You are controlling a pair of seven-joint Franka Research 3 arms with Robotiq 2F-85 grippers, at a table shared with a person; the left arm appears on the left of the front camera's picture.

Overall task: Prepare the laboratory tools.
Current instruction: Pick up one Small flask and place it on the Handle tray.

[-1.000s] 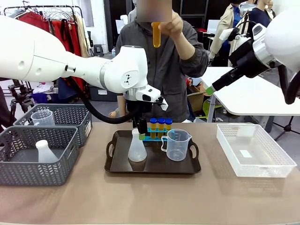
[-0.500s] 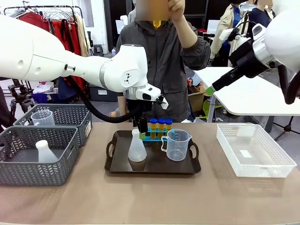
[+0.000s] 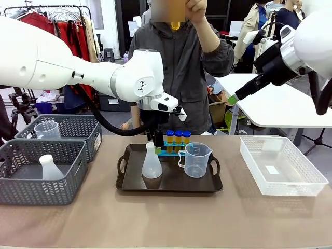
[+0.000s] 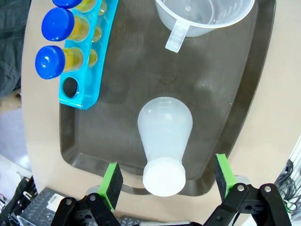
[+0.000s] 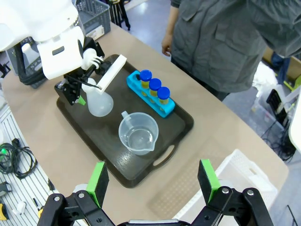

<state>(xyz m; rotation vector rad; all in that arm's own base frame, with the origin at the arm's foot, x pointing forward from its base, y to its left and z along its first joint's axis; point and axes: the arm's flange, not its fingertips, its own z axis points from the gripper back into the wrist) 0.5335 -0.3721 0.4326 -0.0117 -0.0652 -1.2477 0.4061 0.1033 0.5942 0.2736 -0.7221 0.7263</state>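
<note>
Green-padded jaws of the left gripper (image 4: 165, 181) stand wide apart astride the conical flask (image 4: 164, 147), upright on the tray (image 4: 244, 84). Right gripper (image 5: 153, 181): jaws spread, empty, high above the tray. Rack (image 4: 84, 66) on the tray: three capped tubes (image 4: 55, 61), one hole vacant. Person's hand (image 3: 194, 8) has lifted the fourth tube (image 3: 175, 24) higher since a second ago, so the set is incomplete. Beaker (image 3: 196, 160) on the tray. Tan bench (image 3: 166, 218); grey baskets (image 3: 44, 171) left of the tray, clothes rail behind.
</note>
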